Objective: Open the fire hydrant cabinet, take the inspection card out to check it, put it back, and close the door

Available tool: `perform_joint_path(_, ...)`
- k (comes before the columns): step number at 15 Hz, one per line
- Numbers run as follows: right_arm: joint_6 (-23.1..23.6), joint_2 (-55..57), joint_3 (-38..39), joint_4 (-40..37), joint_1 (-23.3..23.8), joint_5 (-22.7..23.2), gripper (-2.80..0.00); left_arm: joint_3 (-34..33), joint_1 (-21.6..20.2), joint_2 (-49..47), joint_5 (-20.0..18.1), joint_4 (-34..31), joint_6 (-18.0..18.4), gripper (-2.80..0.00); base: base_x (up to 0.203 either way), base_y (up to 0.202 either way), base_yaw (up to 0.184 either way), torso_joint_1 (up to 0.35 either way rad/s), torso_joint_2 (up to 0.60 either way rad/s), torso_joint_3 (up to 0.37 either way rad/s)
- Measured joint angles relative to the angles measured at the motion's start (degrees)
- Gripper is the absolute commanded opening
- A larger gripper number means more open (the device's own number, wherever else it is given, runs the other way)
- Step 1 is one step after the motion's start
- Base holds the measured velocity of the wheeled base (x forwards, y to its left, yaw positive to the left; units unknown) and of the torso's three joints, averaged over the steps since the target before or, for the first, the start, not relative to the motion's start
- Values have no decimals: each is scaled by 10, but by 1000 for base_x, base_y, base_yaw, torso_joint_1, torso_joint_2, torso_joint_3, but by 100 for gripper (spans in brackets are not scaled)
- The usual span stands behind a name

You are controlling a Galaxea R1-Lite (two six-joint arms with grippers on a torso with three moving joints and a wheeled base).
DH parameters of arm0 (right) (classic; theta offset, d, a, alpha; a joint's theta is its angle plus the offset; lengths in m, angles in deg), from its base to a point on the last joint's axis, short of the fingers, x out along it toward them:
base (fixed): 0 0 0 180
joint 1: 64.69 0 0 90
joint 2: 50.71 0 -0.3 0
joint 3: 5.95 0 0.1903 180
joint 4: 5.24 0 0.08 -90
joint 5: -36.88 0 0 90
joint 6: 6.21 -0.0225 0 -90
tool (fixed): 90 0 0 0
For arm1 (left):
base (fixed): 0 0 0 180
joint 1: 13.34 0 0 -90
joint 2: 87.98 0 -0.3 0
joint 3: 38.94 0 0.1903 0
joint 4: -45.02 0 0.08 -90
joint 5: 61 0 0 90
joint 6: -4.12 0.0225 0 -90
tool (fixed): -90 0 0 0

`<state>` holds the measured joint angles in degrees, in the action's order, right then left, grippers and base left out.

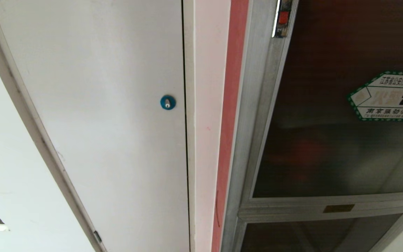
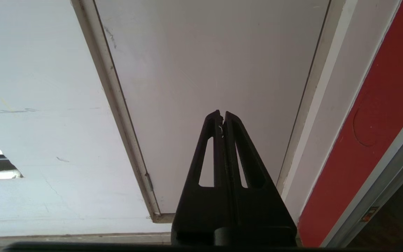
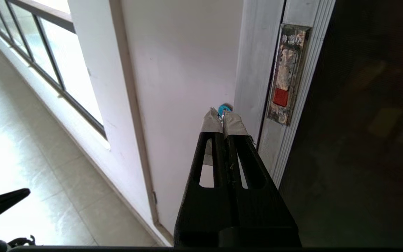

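Before me stands the cabinet (image 1: 254, 105), its silver frame running beside a red strip (image 1: 229, 115) of wall; the door (image 1: 327, 147) of dark glass is shut in this frame, and the arrow sticker (image 1: 390, 101) with a telephone sits on the glass toward my right; below it begins a lower glass door (image 1: 313, 234). On my left is the white door (image 1: 110, 115) with its round blue lock (image 1: 168, 102).

Neither of my arms shows in the head view. My right gripper (image 3: 223, 117) is pressed together, the taped fingertips (image 3: 211, 122) touching each other and holding nothing; it is raised near the cabinet frame (image 3: 254, 70), and in its wrist view the tips lie over the blue lock (image 3: 226, 106); just beside them, on the frame, is a worn latch plate (image 3: 287, 73) with a red square; the dark glass (image 3: 369, 122) fills the far side of it. I cannot tell if the tips touch anything.

My left gripper (image 2: 222, 117) is also together and empty, pointing at the white door (image 2: 205, 70), with the red strip (image 2: 373, 122) to one side; the card I cannot see in any view.
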<state>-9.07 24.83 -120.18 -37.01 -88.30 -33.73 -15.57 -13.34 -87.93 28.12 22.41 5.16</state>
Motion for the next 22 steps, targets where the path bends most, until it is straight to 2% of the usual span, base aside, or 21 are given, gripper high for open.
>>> perform_joint_path(8, 1, -157, 95, -27, 5, -106, -280, 0, 0, 0, 0, 0, 0, -280, 0, 0, 0, 0, 0, 0)
perform_joint_path(10, 0, -198, 104, -49, 34, -130, -280, 0, 0, 0, 0, 0, 0, -280, 0, 0, 0, 0, 0, 0)
perform_joint_path(13, 1, -262, 127, -60, 88, -134, -280, 0, 0, 0, 0, 0, 0, -280, 0, 0, 0, 0, 0, 0)
perform_joint_path(17, 2, -364, 181, -100, 196, -133, -280, 0, 0, 0, 0, 0, 0, -280, 0, 0, 0, 0, 0, 0)
perform_joint_path(19, 3, -422, 225, -106, 223, -129, -280, 0, 0, 0, 0, 0, 0, -280, 0, 0, 0, 0, 0, 0)
perform_joint_path(22, 5, -503, 294, -110, 235, -123, -280, 0, 0, 0, 0, 0, 0, -280, 0, 0, 0, 0, 0, 0)
